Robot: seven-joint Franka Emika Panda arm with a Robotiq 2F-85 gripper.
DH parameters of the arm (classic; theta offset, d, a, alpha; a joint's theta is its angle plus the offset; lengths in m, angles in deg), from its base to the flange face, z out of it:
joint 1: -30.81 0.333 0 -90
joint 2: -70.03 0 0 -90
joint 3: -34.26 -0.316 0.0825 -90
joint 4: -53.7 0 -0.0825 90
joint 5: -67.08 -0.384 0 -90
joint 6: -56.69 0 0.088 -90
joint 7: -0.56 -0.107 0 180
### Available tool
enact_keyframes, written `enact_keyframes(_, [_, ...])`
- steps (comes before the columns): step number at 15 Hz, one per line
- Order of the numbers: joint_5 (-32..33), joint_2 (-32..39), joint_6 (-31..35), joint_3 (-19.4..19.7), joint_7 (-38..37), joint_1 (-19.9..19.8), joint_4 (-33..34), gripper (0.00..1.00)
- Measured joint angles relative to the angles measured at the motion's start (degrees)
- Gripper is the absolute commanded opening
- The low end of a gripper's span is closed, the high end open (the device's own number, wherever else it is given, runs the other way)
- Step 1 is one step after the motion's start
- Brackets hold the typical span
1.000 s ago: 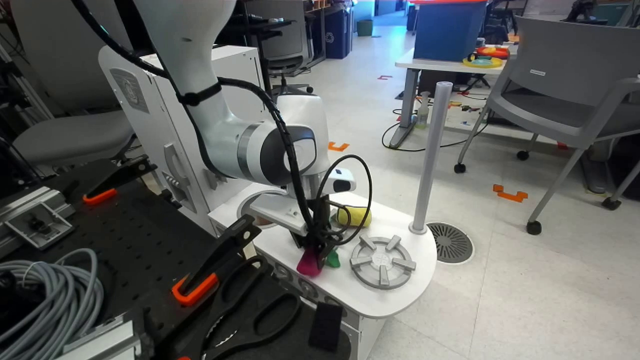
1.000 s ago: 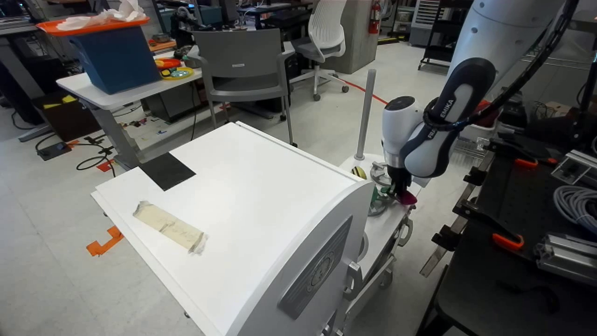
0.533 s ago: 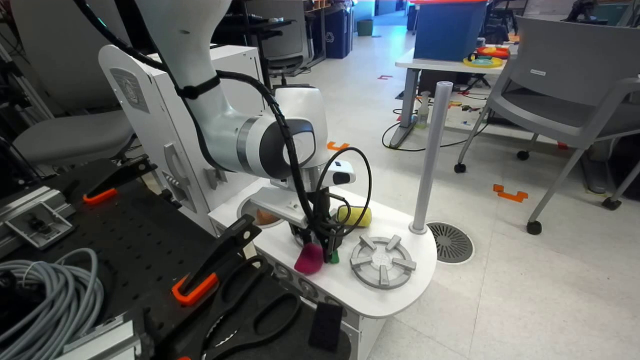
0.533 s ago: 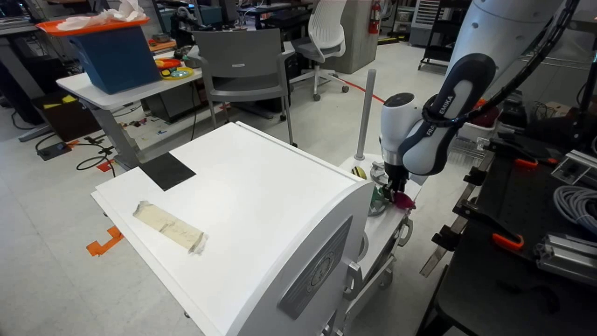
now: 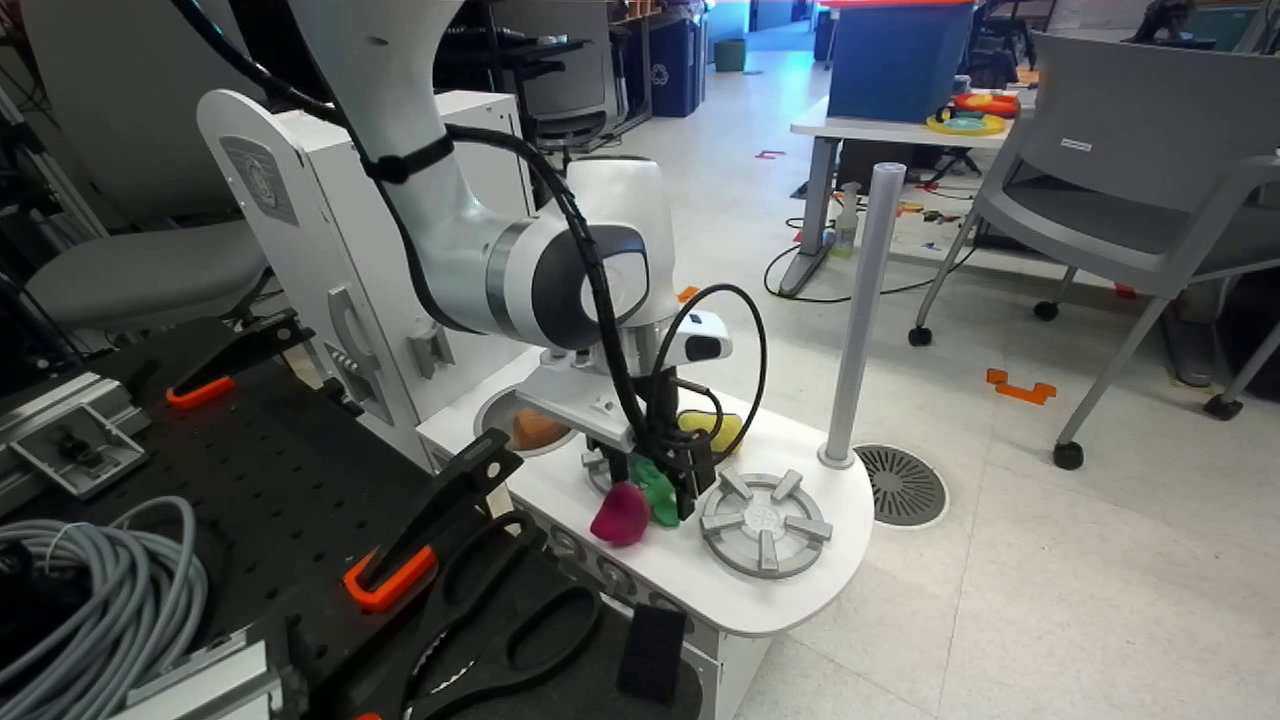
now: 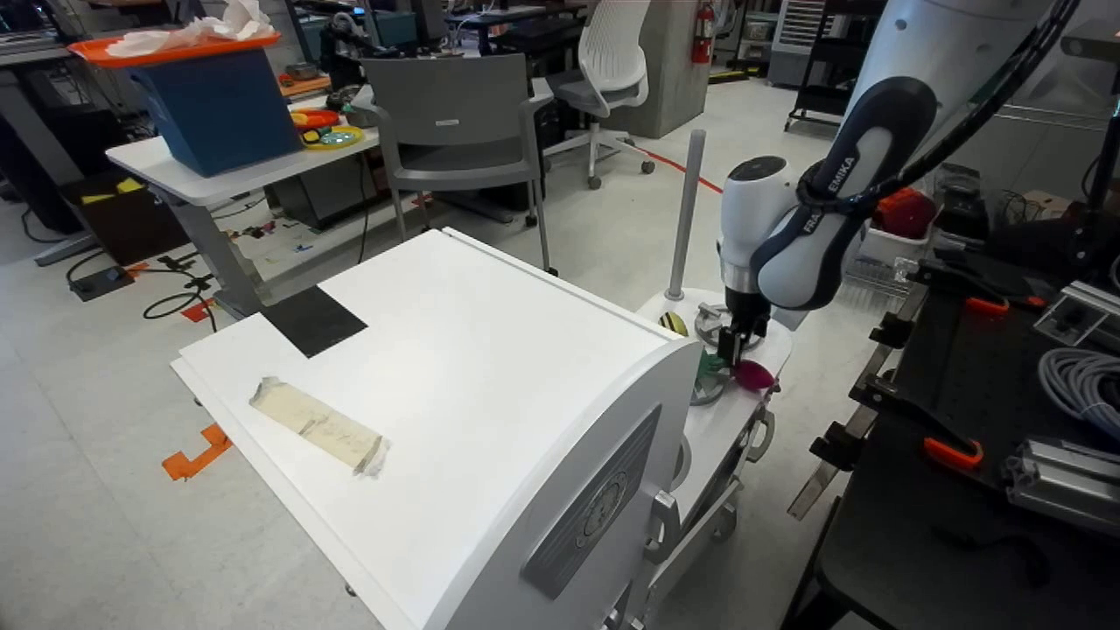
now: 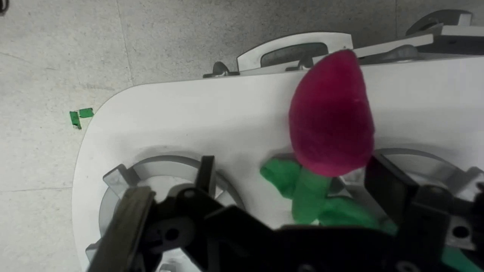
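I have my gripper (image 7: 292, 172) spread wide over the white play-kitchen counter (image 7: 211, 109), gripping nothing. A plush toy (image 7: 332, 117) rests on that counter: its green leafy part lies in the gap between the two black fingers (image 7: 389, 185), and its plump magenta bulb points toward the front edge. I cannot tell whether a finger brushes it. A grey toy burner (image 5: 765, 525) sits just beside.

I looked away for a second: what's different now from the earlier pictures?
The fingers have opened, letting go of the magenta-and-green plush, which shifted slightly; the arm has risen a little. The gray burner and yellow item stayed put.
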Motion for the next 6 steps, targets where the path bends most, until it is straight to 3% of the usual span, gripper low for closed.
enact_keyframes(4, [0.05,-8.88,-2.8,-5.28,8.22,-6.8,-6.55,1.0])
enact_keyframes(6, [0.05,-8.79,-2.77,-4.95,8.2,-6.71,-6.37,1.0])
